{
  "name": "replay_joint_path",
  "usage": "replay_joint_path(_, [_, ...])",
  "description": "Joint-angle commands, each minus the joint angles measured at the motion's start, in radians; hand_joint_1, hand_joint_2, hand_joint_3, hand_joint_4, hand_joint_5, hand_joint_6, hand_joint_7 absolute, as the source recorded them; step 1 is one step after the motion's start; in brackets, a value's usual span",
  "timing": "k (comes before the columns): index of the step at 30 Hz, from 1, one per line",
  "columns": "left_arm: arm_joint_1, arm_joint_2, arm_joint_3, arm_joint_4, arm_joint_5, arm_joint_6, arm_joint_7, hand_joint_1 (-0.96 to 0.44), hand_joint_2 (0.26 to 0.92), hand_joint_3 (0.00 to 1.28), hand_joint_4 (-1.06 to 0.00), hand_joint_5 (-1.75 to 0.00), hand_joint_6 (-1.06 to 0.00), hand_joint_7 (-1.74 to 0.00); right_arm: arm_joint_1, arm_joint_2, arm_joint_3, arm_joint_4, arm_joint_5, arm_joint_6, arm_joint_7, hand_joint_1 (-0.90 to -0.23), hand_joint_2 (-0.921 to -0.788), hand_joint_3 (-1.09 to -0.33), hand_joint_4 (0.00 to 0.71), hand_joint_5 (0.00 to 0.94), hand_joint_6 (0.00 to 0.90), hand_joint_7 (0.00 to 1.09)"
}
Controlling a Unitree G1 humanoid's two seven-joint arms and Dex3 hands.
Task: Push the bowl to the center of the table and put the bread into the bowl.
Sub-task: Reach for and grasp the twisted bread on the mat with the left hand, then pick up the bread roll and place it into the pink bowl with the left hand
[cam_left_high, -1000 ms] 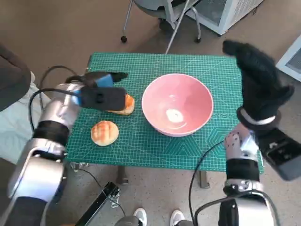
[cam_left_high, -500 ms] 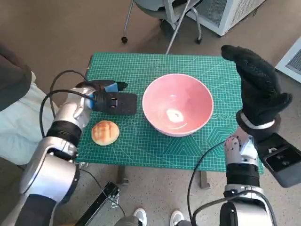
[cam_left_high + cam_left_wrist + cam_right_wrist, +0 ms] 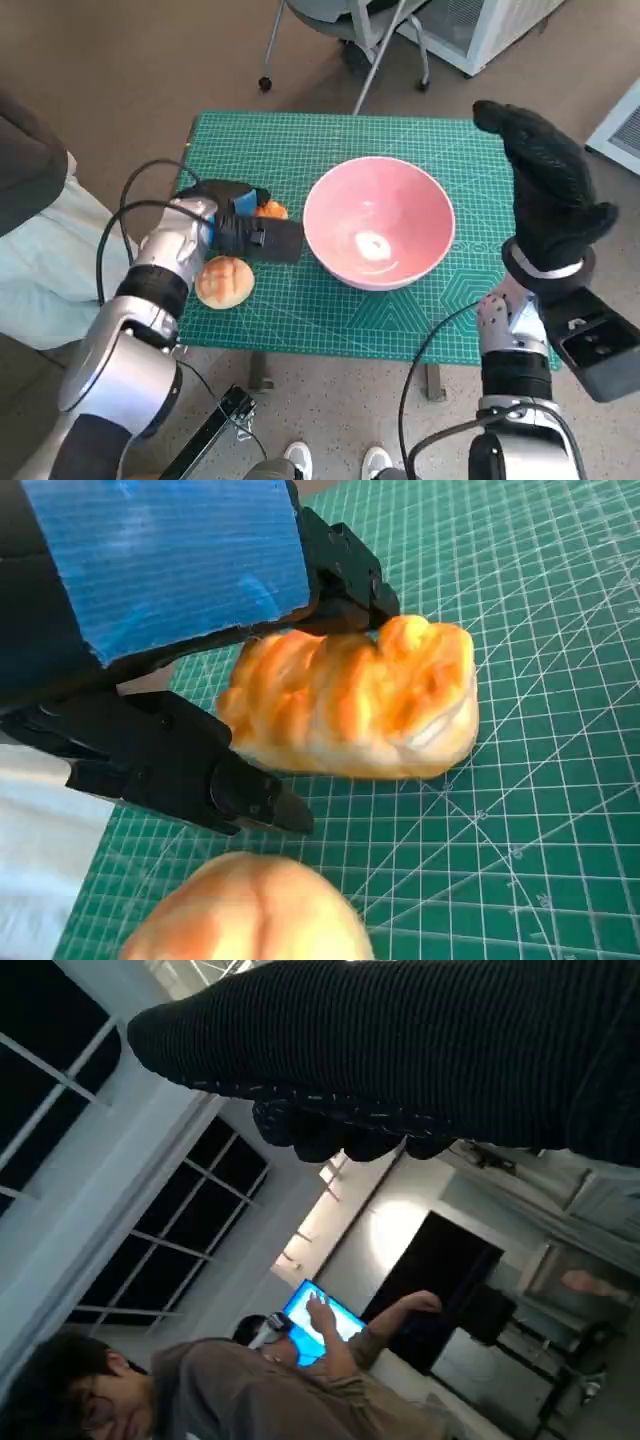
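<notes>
- My left hand [image 3: 243, 231], black with blue tape over its back, lies low on the green gridded cutting mat [image 3: 300, 150] just left of the pink round bowl [image 3: 378, 221], its fingers pointing toward the bowl.
- In the left wrist view that hand [image 3: 160, 630] has its fingers [image 3: 345, 570] on either side of the long, ridged, golden-brown bread loaf [image 3: 352, 702]; one touches the loaf's far side and the other sits just beside its near side, so I cannot tell whether the loaf is actually gripped.
- The loaf rests on the mat; from the head view only its orange end [image 3: 270, 210] peeks out past the hand, just left of the bowl's rim and apart from it.
- A second piece, a round golden bun [image 3: 224, 281], sits on the mat left of the bowl and toward me, close beside my left forearm.
- The bowl stands upright near the middle of the mat, with nothing in it but a bright glare spot.
- My right hand [image 3: 545, 190], in the black knitted glove, is raised off the table to the right of the bowl, fingers extended and together, holding nothing.
- The right wrist view looks away from the table: the glove [image 3: 420, 1050] across the frame, and a person [image 3: 200, 1390] sitting near a glowing blue screen [image 3: 320, 1315].
</notes>
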Motion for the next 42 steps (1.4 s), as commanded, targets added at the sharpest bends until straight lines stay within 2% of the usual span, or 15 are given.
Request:
replay_joint_path(1, [0.023, 0.024, -0.004, 0.009, 0.002, -0.049, 0.006, -0.02, 0.914, 0.09, -0.64, -1.09, -0.62, -1.05, 0.021, -0.002, 0.005, 0.004, -0.011, 0.0, -0.017, -0.563, -0.921, -0.644, 0.359, 0.009, 0.042, 0.87])
replay_joint_path(4, [0.013, 0.037, 0.013, 0.008, -0.014, -0.068, -0.001, -0.01, 0.914, 0.07, -0.66, -1.16, -0.67, -1.08, 0.021, -0.001, 0.006, 0.008, -0.015, -0.002, -0.026, -0.563, -0.921, -0.644, 0.359, 0.008, 0.04, 0.87])
replay_joint_path(7, [-0.002, 0.049, 0.034, 0.006, -0.033, -0.079, -0.017, 0.0, 0.913, 0.06, -0.68, -1.14, -0.68, -1.12, 0.02, 0.0, 0.008, 0.011, -0.019, -0.003, -0.033, -0.563, -0.921, -0.643, 0.358, 0.008, 0.038, 0.87])
replay_joint_path(17, [-0.072, 0.094, 0.129, -0.017, -0.117, -0.097, -0.049, 0.0, 0.919, 0.05, -0.72, -1.14, -0.65, -1.15, 0.019, 0.008, 0.018, 0.014, -0.01, 0.004, -0.036, -0.563, -0.921, -0.638, 0.359, 0.007, 0.032, 0.87])
replay_joint_path(22, [-0.108, 0.122, 0.156, -0.033, -0.134, -0.128, -0.029, 0.0, 0.92, 0.06, -0.71, -1.14, -0.62, -1.17, 0.021, 0.012, 0.022, 0.008, -0.005, 0.008, -0.033, -0.556, -0.921, -0.634, 0.359, 0.007, 0.033, 0.87])
replay_joint_path(34, [-0.177, 0.18, 0.178, -0.076, -0.131, -0.247, 0.06, 0.0, 0.92, 0.06, -0.69, -1.11, -0.64, -1.2, 0.025, 0.008, 0.03, -0.003, 0.011, 0.011, -0.023, -0.548, -0.921, -0.633, 0.361, 0.007, 0.036, 0.86])
replay_joint_path(42, [-0.2, 0.192, 0.216, -0.122, -0.161, -0.309, 0.069, 0.0, 0.92, 0.05, -0.7, -1.09, -0.65, -1.2, 0.023, 0.002, 0.03, -0.002, 0.024, 0.018, -0.01, -0.542, -0.921, -0.635, 0.362, 0.006, 0.035, 0.86])
